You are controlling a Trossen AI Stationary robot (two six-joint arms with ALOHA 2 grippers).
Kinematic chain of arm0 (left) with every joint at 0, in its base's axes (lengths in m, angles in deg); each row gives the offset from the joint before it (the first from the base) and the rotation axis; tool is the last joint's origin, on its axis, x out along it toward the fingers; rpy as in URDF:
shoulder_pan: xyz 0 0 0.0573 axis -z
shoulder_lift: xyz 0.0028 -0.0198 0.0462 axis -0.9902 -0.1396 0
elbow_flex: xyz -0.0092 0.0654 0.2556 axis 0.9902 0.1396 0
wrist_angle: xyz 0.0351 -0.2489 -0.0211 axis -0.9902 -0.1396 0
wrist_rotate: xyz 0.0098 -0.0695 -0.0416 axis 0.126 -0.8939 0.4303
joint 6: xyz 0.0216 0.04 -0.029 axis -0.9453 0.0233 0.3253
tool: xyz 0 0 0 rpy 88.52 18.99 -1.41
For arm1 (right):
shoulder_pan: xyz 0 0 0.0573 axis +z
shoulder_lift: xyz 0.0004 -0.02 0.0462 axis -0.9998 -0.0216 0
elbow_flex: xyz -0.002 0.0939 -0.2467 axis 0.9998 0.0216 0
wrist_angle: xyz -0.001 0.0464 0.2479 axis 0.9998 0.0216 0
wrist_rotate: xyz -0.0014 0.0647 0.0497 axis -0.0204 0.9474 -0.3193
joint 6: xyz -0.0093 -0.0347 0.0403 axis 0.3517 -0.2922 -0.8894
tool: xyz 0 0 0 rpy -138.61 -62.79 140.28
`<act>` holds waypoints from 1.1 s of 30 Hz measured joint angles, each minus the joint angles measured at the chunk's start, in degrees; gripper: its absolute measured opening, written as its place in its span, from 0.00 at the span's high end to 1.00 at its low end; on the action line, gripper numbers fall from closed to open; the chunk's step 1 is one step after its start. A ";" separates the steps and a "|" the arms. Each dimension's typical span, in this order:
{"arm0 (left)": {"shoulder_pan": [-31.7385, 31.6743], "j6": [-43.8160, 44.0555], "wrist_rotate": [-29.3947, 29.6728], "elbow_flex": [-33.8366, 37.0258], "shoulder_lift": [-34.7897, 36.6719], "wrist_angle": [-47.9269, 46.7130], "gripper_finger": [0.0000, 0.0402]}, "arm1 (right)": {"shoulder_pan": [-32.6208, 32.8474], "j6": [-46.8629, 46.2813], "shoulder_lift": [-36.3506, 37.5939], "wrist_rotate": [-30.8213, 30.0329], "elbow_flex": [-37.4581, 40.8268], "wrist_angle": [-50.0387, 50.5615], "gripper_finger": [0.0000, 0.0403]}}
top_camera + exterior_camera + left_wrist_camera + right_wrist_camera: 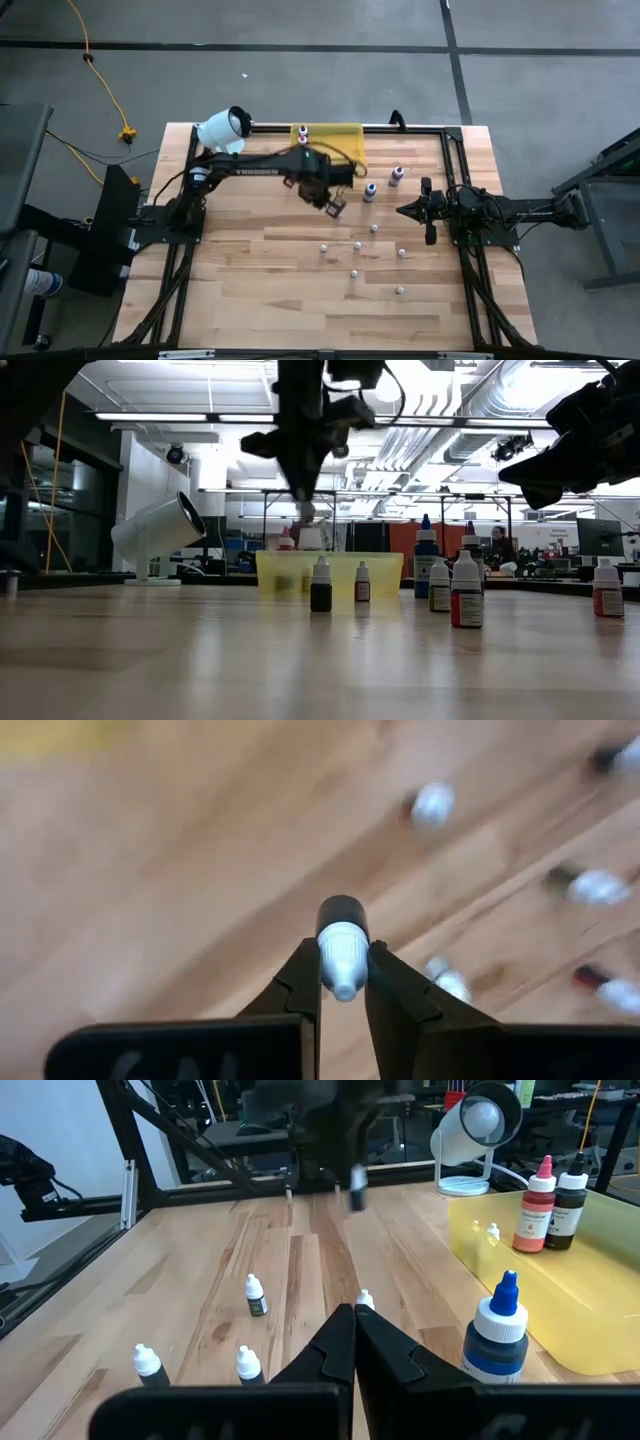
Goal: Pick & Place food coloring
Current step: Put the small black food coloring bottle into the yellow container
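My left gripper (335, 207) hangs above the table's middle, just in front of the yellow tray (345, 148), shut on a small food coloring bottle (342, 912) with a white cap and dark body. Several more small bottles (357, 245) stand upright on the wood toward the near right. Two taller ones, one blue-bodied, stand beside the tray. Inside the tray stand a pink bottle (538, 1208) and a dark one (571, 1205). My right gripper (405, 210) waits shut at the right, pointing level toward the table's middle. My left gripper pinches the bottle's white cap (343, 942) between its two fingertips, one on each side. The fingers come from above, pointing down. The bottle hangs upright below them, its dark body lowest, lifted clear of the table.
A big white cylinder (222, 128) lies at the far left corner next to the tray. Black frame rails (452, 160) run along the table's sides. Bare wood lies open on the near left (240, 290).
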 joint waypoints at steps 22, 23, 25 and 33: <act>-16.75 -23.83 1.87 -5.56 0.00 -0.77 0.90 | 0.02 0.00 -0.02 -0.01 0.00 -0.02 1.00; -17.26 -24.87 1.87 -5.56 0.00 -0.71 0.90 | 0.00 -0.02 -0.02 0.01 0.02 -0.02 1.00; -18.18 -27.25 1.87 -5.56 -0.02 -0.64 0.90 | 0.02 0.00 -0.02 0.01 0.00 -0.02 1.00; -20.96 -42.18 1.20 -5.01 -0.65 -0.29 0.90 | 0.02 0.00 -0.02 0.01 0.02 -0.02 1.00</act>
